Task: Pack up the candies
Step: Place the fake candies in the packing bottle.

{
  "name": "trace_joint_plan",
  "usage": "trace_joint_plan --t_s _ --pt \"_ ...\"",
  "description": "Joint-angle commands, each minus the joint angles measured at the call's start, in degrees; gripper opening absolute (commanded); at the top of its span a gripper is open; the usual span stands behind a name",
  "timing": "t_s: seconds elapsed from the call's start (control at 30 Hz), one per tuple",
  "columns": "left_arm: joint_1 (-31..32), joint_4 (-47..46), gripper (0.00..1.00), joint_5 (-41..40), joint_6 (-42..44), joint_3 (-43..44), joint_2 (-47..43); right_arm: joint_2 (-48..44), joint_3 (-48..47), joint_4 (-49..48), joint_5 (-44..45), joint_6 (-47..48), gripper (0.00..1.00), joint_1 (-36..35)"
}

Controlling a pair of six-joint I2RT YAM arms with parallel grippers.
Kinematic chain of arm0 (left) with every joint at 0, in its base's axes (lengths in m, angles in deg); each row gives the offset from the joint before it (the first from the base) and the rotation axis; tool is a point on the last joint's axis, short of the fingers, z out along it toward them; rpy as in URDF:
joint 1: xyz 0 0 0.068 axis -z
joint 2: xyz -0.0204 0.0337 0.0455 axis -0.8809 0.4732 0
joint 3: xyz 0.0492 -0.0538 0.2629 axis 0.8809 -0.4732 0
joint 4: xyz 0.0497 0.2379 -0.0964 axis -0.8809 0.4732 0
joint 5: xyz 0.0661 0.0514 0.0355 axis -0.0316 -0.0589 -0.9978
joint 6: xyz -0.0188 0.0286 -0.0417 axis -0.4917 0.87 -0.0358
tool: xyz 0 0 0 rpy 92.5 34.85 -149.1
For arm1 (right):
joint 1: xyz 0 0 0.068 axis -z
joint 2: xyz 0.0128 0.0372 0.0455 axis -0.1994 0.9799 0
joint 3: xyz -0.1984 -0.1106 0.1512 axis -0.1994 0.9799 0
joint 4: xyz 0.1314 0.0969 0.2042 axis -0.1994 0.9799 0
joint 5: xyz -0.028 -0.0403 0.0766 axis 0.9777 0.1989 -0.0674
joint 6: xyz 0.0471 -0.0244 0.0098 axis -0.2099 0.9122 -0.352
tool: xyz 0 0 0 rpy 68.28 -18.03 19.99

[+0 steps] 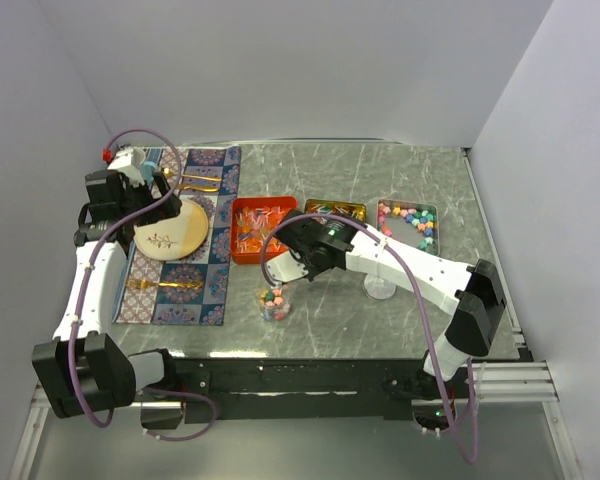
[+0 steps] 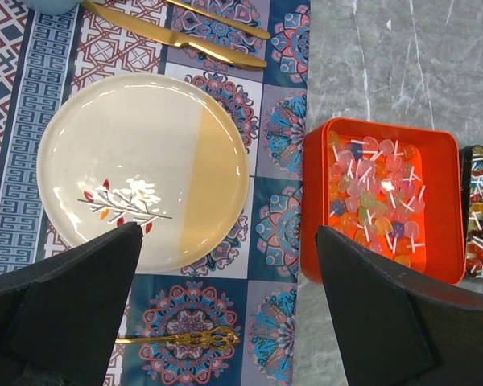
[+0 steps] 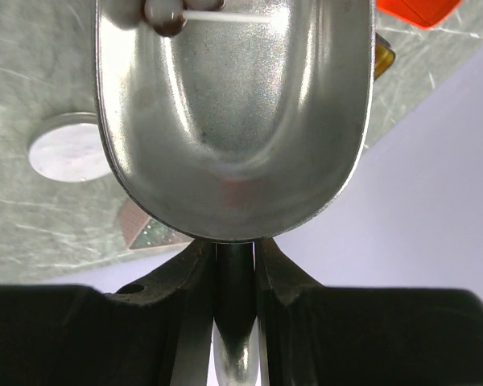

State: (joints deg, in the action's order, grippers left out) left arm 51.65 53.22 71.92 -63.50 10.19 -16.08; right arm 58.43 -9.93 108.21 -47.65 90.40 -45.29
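The candies lie in three trays: stick-wrapped ones in an orange tray (image 1: 259, 229) (image 2: 378, 201), more in a dark tray (image 1: 335, 210), and bright star-shaped ones in a clear tray (image 1: 408, 222). A small clear cup (image 1: 273, 303) near the front holds a few candies. My right gripper (image 1: 298, 262) (image 3: 237, 245) is shut on the handle of a metal scoop (image 3: 233, 121), just behind the cup. One candy on a white stick (image 3: 167, 16) lies at the scoop's far end. My left gripper (image 1: 168, 195) (image 2: 225, 233) is open and empty above the plate's edge.
A cream and tan plate (image 1: 172, 232) (image 2: 105, 153) sits on a patterned placemat (image 1: 215, 280) with a gold knife (image 2: 177, 36) and a gold fork (image 2: 181, 338). A round clear lid (image 1: 380, 288) (image 3: 68, 146) lies right of the cup. Walls close in on the sides.
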Motion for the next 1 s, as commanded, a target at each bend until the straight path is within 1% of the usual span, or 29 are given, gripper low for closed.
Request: trace_joint_plan --t_s 0.0,0.33,0.5,0.77,0.83,0.87,0.97 --pt "-0.3 -2.5 0.96 1.4 -0.8 0.0 -1.0 -0.7 -1.2 -1.5 5.2 2.0 0.0 -0.9" --pt "-0.3 -3.2 0.96 1.8 -1.1 -0.3 -0.7 -0.6 -2.9 -0.7 10.4 3.6 0.0 -3.5" --pt "-0.3 -3.3 0.96 2.3 -1.6 -0.2 -0.8 -1.1 -1.8 -0.7 14.0 4.9 0.0 -4.9" --pt "-0.3 -3.4 0.96 3.1 -2.2 -0.1 -1.6 -0.9 -2.5 1.1 17.2 5.5 0.0 -5.4" --pt "-0.3 -3.2 0.96 3.4 -2.1 0.3 -1.5 -0.5 -5.2 1.7 16.8 5.4 0.0 -4.9" --pt "-0.3 -3.1 0.96 3.7 -2.1 0.4 -1.4 0.4 -9.8 2.9 15.2 5.3 0.0 -4.6" --pt "-0.3 -1.9 0.96 5.5 -1.7 1.5 -0.2 4.3 -19.0 5.9 12.7 5.4 0.0 -0.6"
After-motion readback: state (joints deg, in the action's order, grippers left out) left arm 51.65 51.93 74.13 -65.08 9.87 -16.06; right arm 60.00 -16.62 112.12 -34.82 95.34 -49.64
